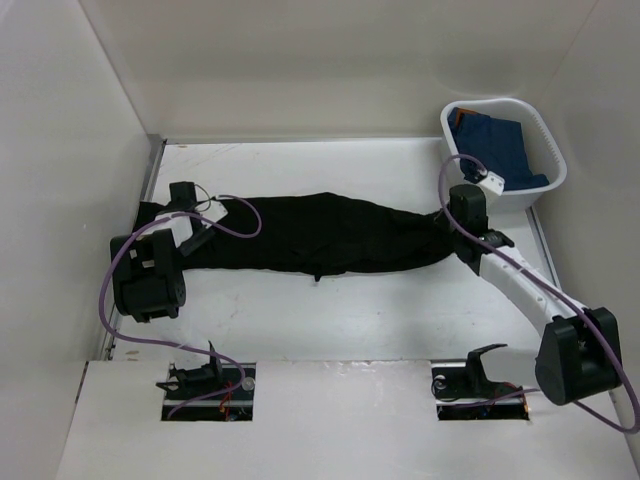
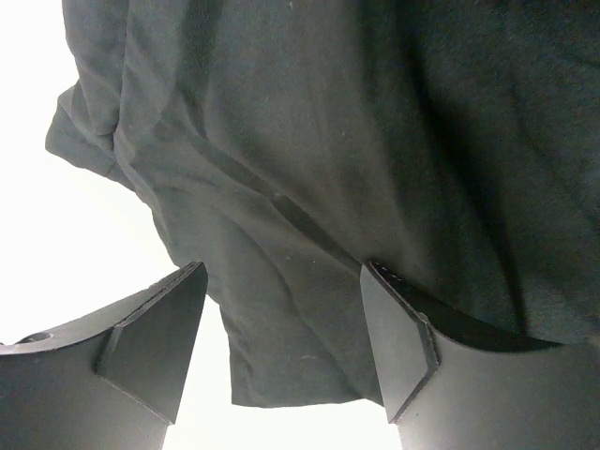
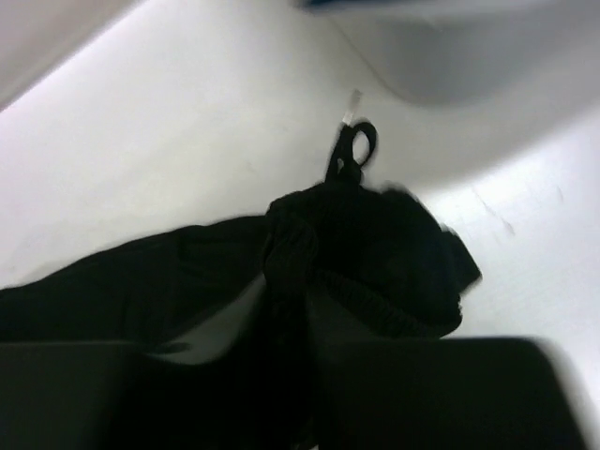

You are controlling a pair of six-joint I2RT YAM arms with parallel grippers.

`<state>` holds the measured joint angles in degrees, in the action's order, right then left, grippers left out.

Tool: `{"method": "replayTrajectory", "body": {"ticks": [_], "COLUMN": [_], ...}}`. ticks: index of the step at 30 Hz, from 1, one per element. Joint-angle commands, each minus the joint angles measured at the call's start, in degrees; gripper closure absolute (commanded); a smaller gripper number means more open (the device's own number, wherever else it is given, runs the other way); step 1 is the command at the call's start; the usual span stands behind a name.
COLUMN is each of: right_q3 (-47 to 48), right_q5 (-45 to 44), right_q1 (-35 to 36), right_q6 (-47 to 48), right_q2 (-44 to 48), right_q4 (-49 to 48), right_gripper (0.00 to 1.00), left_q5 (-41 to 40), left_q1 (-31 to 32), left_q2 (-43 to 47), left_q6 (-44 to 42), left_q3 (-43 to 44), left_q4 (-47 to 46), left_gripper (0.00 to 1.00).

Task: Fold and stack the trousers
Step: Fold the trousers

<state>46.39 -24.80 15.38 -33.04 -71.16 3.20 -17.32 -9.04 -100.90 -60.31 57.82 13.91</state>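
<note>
The black trousers (image 1: 320, 235) lie stretched out lengthwise across the table, from the left wall to near the basket. My left gripper (image 1: 172, 212) is at their left end. In the left wrist view it (image 2: 281, 272) is open, with a leg hem (image 2: 309, 141) lying flat between and beyond the fingers. My right gripper (image 1: 452, 222) is at their right end. In the right wrist view it (image 3: 300, 309) is shut on the bunched, ribbed waistband (image 3: 375, 244), with a drawstring loop (image 3: 356, 150) trailing beyond it.
A white basket (image 1: 548, 135) stands at the back right corner and holds a blue garment (image 1: 495, 140); its wall (image 3: 450, 56) shows close behind the waistband. White walls close in the left, back and right sides. The left wall is close to my left gripper.
</note>
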Motion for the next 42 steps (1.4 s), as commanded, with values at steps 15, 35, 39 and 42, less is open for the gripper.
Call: {"method": "replayTrajectory", "body": {"ticks": [15,35,39,42], "right_q3": [-4.7,16.5,15.8,14.9], "right_q5": [13.0,15.7,13.0,9.2], "right_q1": [-10.2,-11.1,-10.9,-10.0], "right_q6": [-30.1,-25.3,-24.0,-21.6], "right_q2": [-7.4,-29.6,-28.5,-25.2], "right_q4": [14.7,26.7,26.8,26.7], "right_gripper": [0.0,0.76,1.0,1.0], "left_q5": [0.7,1.9,2.4,4.7], "left_q1": [0.1,-6.3,-7.5,-9.1], "left_q2": [3.9,7.2,9.5,13.4], "left_q6": [2.1,3.5,4.9,6.5], "left_q3": [-1.9,-1.7,-1.4,-0.7], "left_q4": [-0.7,-1.7,-2.0,-1.0], "left_gripper": [0.34,0.34,0.33,0.31]}}
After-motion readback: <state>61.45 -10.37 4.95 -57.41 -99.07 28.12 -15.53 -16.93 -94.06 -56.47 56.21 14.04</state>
